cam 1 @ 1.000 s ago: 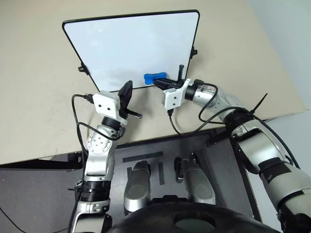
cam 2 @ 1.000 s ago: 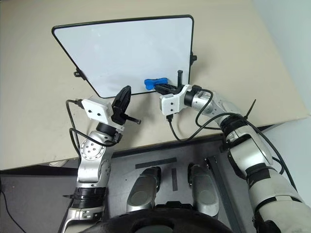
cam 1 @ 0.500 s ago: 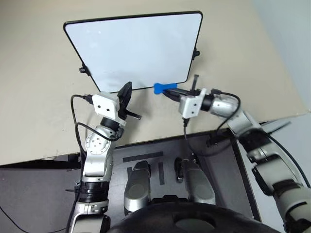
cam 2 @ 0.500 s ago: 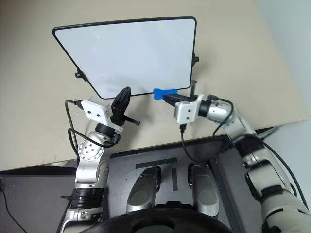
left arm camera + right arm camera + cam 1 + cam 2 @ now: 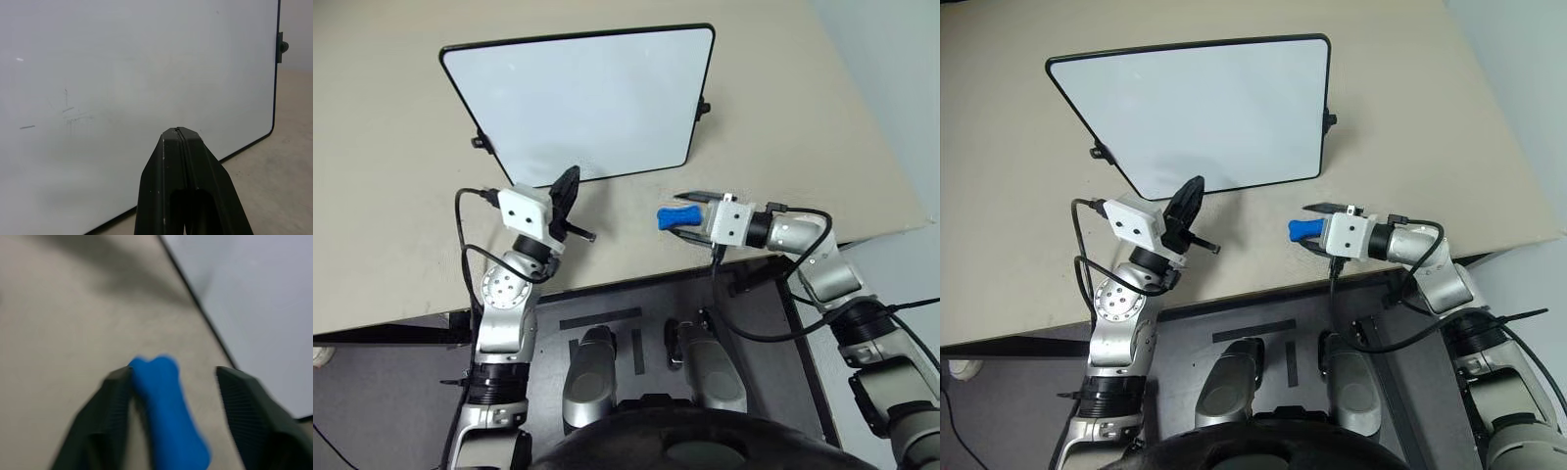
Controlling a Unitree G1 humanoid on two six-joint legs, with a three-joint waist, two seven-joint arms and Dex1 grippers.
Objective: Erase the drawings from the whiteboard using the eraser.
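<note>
Blue eraser (image 5: 677, 215) lies loose between the spread fingers of the right tool (image 5: 688, 212), off the nearly clean whiteboard (image 5: 587, 103), so putting it down seems next, while the left tool (image 5: 570, 182) stays out of it, pinched shut on nothing.

A broad beige tabletop (image 5: 391, 147) fills most of the head views, its near edge running at a slant. Below that edge lies a dark grey floor (image 5: 372, 392), marked with a few short dark tape strips (image 5: 599, 316). Past the table's right edge a pale bluish-grey surface (image 5: 891, 88) shows.

Beige table (image 5: 391, 196) under flat whiteboard (image 5: 597, 98) (black-framed, glossy)
</note>
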